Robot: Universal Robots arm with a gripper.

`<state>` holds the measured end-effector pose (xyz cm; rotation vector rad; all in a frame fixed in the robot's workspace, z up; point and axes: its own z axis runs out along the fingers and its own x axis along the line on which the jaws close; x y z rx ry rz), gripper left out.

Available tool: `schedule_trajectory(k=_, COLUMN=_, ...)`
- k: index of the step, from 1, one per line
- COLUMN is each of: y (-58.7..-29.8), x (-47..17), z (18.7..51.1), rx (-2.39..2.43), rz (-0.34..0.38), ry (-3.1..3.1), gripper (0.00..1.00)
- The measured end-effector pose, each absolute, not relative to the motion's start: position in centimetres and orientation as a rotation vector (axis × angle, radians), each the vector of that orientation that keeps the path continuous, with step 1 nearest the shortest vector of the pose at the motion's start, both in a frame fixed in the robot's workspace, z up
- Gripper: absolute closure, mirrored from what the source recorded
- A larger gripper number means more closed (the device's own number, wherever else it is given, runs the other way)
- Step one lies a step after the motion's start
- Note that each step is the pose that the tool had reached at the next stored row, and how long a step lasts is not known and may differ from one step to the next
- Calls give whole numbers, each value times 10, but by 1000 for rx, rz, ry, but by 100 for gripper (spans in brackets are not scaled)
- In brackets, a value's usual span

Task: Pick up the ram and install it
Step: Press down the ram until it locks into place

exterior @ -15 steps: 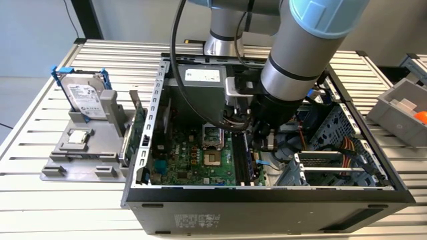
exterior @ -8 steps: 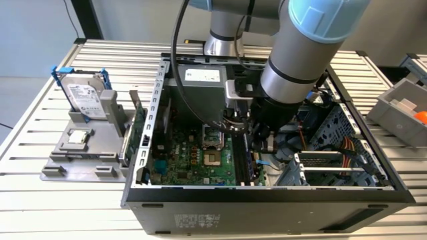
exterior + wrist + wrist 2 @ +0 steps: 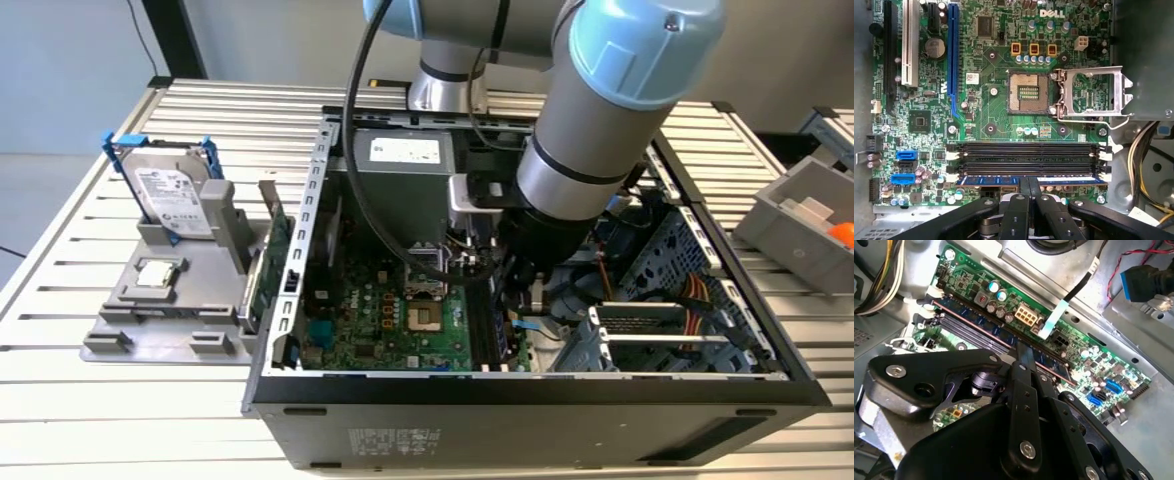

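One ram seated in slot nearest gripper on motherboard | jaws pinching ram mid-length | two neighbouring slots toward CPU socket

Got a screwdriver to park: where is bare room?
Slatted metal table bare on the exterior view's left, before the grey parts holder, and on its right, between black computer case and grey bin. Crowded inside the case around the grey robot arm.
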<state>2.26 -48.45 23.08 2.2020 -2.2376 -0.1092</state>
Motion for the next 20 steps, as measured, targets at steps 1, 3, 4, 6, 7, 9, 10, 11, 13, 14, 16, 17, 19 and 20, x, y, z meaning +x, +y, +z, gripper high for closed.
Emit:
schedule_trajectory(k=1, y=-485, x=23, z=229, rx=2202, rz=-109, ry=-2237, gripper=100)
schedule_trajectory(k=3, y=-485, x=23, z=225, rx=2203, rz=-109, ry=-2236, gripper=100)
schedule_trajectory(k=4, y=-485, x=23, z=224, rx=2203, rz=-108, ry=-2236, gripper=100)
schedule_trajectory(k=6, y=-485, x=23, z=220, rx=2203, rz=-108, ry=-2235, gripper=100)
schedule_trajectory(k=7, y=-485, x=23, z=219, rx=2203, rz=-108, ry=-2235, gripper=100)
schedule_trajectory(k=9, y=-484, x=23, z=217, rx=2202, rz=-106, ry=-2234, gripper=100)
schedule_trajectory(k=10, y=-484, x=23, z=219, rx=2201, rz=-106, ry=-2234, gripper=100)
schedule_trajectory(k=11, y=-484, x=23, z=222, rx=2204, rz=-110, ry=-2236, gripper=100)
schedule_trajectory(k=13, y=-484, x=23, z=231, rx=2204, rz=-110, ry=-2236, gripper=100)
schedule_trajectory(k=14, y=-484, x=23, z=236, rx=2204, rz=-110, ry=-2236, gripper=100)
schedule_trajectory(k=16, y=-484, x=23, z=245, rx=2203, rz=-109, ry=-2236, gripper=100)
schedule_trajectory(k=17, y=-484, x=23, z=249, rx=2203, rz=-110, ry=-2236, gripper=100)
schedule_trajectory(k=19, y=-484, x=23, z=256, rx=2203, rz=-110, ry=-2236, gripper=100)
schedule_trajectory(k=20, y=-484, x=23, z=261, rx=2203, rz=-110, ry=-2235, gripper=100)
